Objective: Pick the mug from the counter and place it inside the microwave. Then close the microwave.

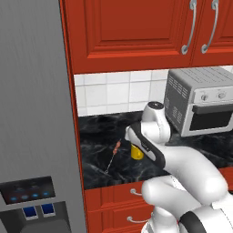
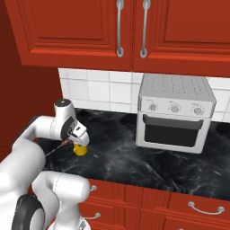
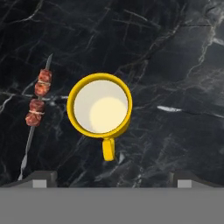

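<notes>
While the white arm reached out over the black marbled tabletop (image 2: 148, 161), the tool (image 3: 112, 177) hung directly above the yellow mug (image 3: 100, 105), its two dark fingertips (image 3: 40, 178) spread wide apart with nothing between them. Seen from the hand view, the mug stood upright on the stone, its pale inside fully showing and its small handle (image 3: 108, 148) pointing toward the bottom of that view, roughly midway between the two tips. Neither tip touched the mug.

Just beside the mug, apart from it, lay a thin skewer (image 3: 36, 111) with reddish-brown chunks threaded on its upper part; it ran nearly parallel to the mug's side, on the left in the hand view.

From the left base view, the mug (image 1: 136, 152) showed partly behind the dark wrist of the arm, with the skewer (image 1: 113, 157) lying to its left on the tabletop. From the right base view, the mug (image 2: 80, 150) sat just under the tool, near the front left part of the tabletop. A silver toaster oven (image 2: 173, 114) with knobs stood well apart from the mug, farther right against the white tiled wall (image 2: 96, 92). Red cabinets (image 2: 90, 31) hung above, and red drawers (image 2: 193, 209) with silver handles ran beneath the tabletop. A tall grey appliance panel (image 1: 34, 113) with blue-lit buttons rose at the left of the left base view.
</notes>
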Available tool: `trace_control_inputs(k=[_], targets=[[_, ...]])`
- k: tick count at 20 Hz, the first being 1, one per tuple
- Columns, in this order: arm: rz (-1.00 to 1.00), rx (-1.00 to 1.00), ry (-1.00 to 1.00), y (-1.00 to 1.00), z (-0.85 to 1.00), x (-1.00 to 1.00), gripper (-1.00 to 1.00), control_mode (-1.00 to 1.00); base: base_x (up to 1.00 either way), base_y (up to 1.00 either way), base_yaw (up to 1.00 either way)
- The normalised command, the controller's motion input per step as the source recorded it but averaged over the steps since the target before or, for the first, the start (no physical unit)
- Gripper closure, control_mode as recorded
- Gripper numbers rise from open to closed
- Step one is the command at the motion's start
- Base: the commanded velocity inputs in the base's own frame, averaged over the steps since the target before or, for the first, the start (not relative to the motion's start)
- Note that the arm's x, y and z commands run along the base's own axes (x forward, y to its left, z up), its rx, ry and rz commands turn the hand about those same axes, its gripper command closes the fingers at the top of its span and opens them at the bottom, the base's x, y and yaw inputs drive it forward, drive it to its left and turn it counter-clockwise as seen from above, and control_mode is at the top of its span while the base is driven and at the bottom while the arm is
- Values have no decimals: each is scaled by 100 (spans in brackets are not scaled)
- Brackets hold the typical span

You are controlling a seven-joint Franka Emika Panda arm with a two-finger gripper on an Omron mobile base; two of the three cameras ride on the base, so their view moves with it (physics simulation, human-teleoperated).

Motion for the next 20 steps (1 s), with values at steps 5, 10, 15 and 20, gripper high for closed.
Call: trace_control_inputs(k=[5, 10, 15, 20], targets=[[0, 0, 0, 0, -2, 13, -100, -100, 0, 0, 0], [0, 0, 0, 0, -10, 0, -100, -100, 0, 0, 0], [0, -3, 0, 0, -9, -2, -100, -100, 0, 0, 0], [0, -6, 1, 1, -15, -9, -100, -100, 0, 0, 0]])
